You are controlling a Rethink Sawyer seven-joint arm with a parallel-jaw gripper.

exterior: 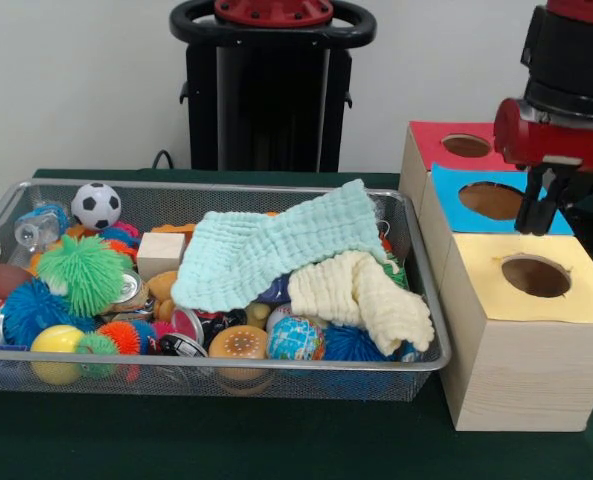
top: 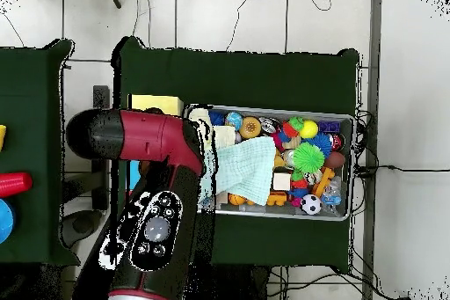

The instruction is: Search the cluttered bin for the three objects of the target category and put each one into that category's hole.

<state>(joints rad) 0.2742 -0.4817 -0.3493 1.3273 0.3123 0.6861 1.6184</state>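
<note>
We cannot read any words, numbers or signs here. The cans [exterior: 188,328] in the wire bin [exterior: 416,362] have colored prints on them, but the letters are too small for us to make out.

Mint-green cloth [exterior: 276,255] and cream cloth [exterior: 361,295] lie in the silver mesh bin [exterior: 216,380]. Box tops: red [exterior: 431,148], blue [exterior: 451,195], yellow [exterior: 496,290]. The ball [exterior: 96,204] is black-and-white, the table cover [exterior: 226,440] dark green.

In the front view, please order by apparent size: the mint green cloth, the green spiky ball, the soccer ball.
1. Mint green cloth, clearly largest.
2. Green spiky ball.
3. Soccer ball, smallest, though it lies farther from the camera.
</note>
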